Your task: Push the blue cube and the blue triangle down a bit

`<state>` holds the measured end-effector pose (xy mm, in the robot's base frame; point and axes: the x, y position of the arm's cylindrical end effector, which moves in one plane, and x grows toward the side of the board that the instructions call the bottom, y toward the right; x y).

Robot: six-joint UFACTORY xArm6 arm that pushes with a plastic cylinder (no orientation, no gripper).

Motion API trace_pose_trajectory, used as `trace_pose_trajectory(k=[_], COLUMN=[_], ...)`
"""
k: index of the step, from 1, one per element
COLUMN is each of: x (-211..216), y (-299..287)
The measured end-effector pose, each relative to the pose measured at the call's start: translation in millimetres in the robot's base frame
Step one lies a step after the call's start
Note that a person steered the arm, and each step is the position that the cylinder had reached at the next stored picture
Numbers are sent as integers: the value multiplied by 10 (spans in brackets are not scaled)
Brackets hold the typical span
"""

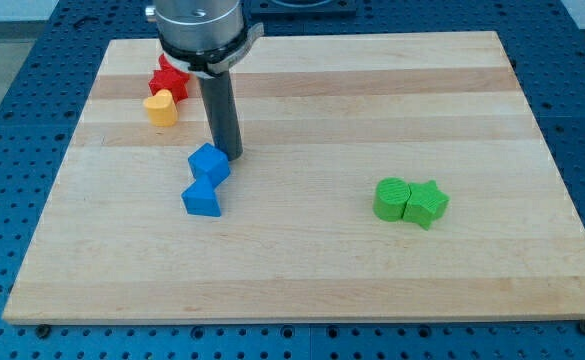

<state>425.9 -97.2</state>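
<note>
A blue cube (208,163) lies on the wooden board left of centre. A blue triangle (202,198) lies just below it, touching it. My tip (230,156) stands on the board right beside the cube's upper right side, touching or nearly touching it. The dark rod rises from there to the arm's metal end at the view's top.
A red block (171,78) and a yellow block (159,107) lie close together at the upper left, left of the rod. A green round block (391,198) and a green star-like block (426,204) touch each other at the right. The board (302,280) lies on a blue perforated table.
</note>
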Motion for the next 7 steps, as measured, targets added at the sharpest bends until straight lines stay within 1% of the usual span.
trace_pose_trajectory(k=[2,3,4,5,6,7], x=[267,303,143,-93,-26,-13], y=[-10,-12,-30,-290,-638,-570])
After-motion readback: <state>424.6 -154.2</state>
